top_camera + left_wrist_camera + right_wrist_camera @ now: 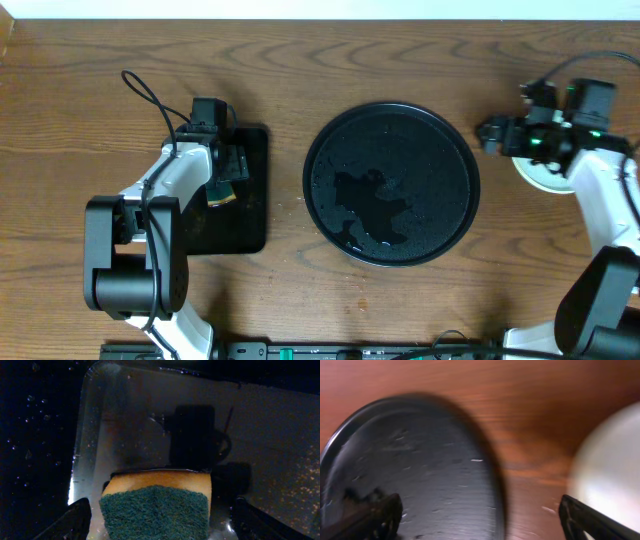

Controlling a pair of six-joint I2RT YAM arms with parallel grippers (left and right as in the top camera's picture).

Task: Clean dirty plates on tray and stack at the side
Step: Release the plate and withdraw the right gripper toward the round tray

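Note:
The round black tray (391, 184) sits mid-table, wet, with a puddle and no plate on it. Right of it, pale plates (541, 177) lie on the table, mostly hidden under my right arm; how many I cannot tell. My right gripper (489, 134) hangs open and empty between the tray's right rim and the plates. In the right wrist view the tray (410, 470) is left, a pale plate (612, 467) right, the gripper (480, 525) over bare wood. My left gripper (160, 527) is open, straddling a green-topped yellow sponge (156, 507) without touching it.
The sponge (222, 196) lies on a small rectangular black tray (250, 215) at the left, whose wet floor (260, 435) shows in the left wrist view. My left gripper (227, 170) hovers over that tray. Bare wooden table surrounds both trays.

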